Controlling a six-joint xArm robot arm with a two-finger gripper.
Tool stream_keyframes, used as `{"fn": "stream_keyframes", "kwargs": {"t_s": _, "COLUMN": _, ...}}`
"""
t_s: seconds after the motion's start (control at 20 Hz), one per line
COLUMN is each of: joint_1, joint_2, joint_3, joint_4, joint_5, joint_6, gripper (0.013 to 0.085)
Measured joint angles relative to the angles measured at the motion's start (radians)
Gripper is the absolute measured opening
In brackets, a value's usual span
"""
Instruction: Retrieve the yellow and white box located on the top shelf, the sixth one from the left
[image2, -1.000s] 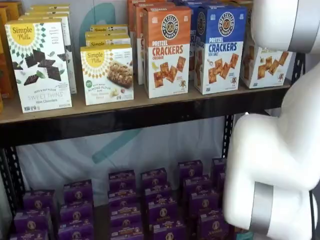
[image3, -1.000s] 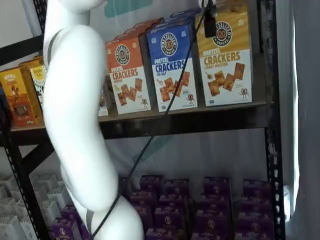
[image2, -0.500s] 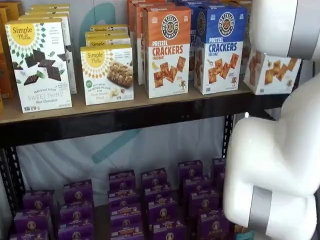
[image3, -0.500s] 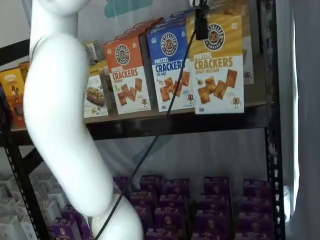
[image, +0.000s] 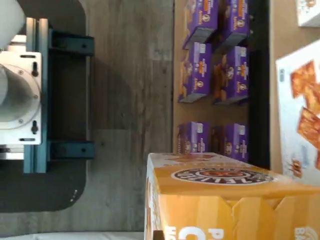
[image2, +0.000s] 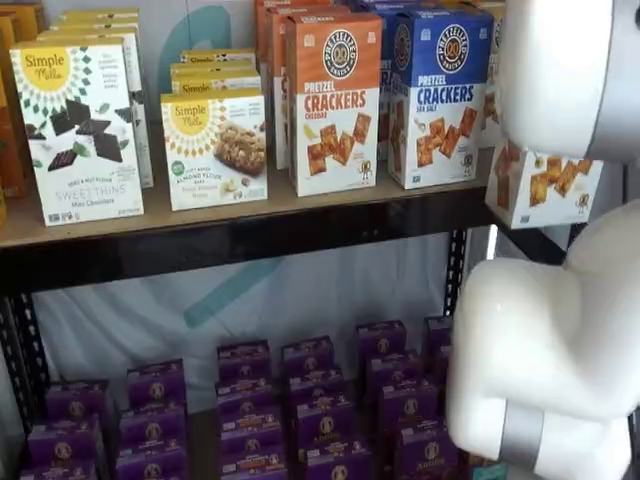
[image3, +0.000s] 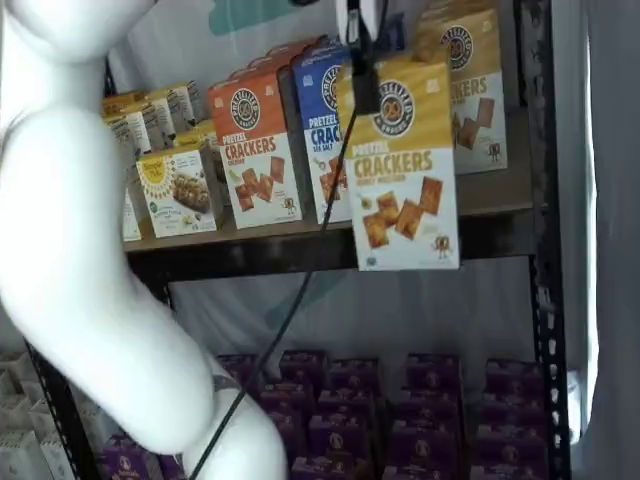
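Note:
The yellow and white box (image3: 402, 170) hangs in the air in front of the top shelf (image3: 290, 250), off the board and tilted slightly. My gripper (image3: 366, 92) is shut on the box's yellow top; one black finger shows on its front face with a cable beside it. In a shelf view only the box's white lower part (image2: 545, 186) shows, below my white arm and in front of the right end of the top shelf (image2: 250, 235). The wrist view shows the box's yellow top (image: 225, 197) close up.
A second yellow cracker box (image3: 472, 90) stays on the shelf behind. Blue (image3: 325, 130) and orange (image3: 255, 150) cracker boxes stand to its left. Purple boxes (image2: 310, 400) fill the lower level. My white arm (image3: 90, 280) covers the left. A black upright (image3: 540, 240) stands at the right.
The yellow and white box has been pulled out from the shelf toward the cameras, moving left and lower in one shelf view. The box behind it now shows. The arm has shifted with it.

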Motion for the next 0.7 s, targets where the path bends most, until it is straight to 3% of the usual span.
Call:
{"fn": "stream_keyframes", "kwargs": {"t_s": 0.3, "joint_1": 0.094, "joint_2": -0.096, "joint_3": 0.13, "joint_4": -0.036, "joint_5": 0.0, "joint_6": 0.079, "gripper": 0.057}}
{"fn": "stream_keyframes", "kwargs": {"t_s": 0.7, "joint_1": 0.151, "joint_2": -0.163, "joint_3": 0.231, "joint_4": -0.03, "joint_5": -0.015, "joint_6": 0.138, "gripper": 0.057}}
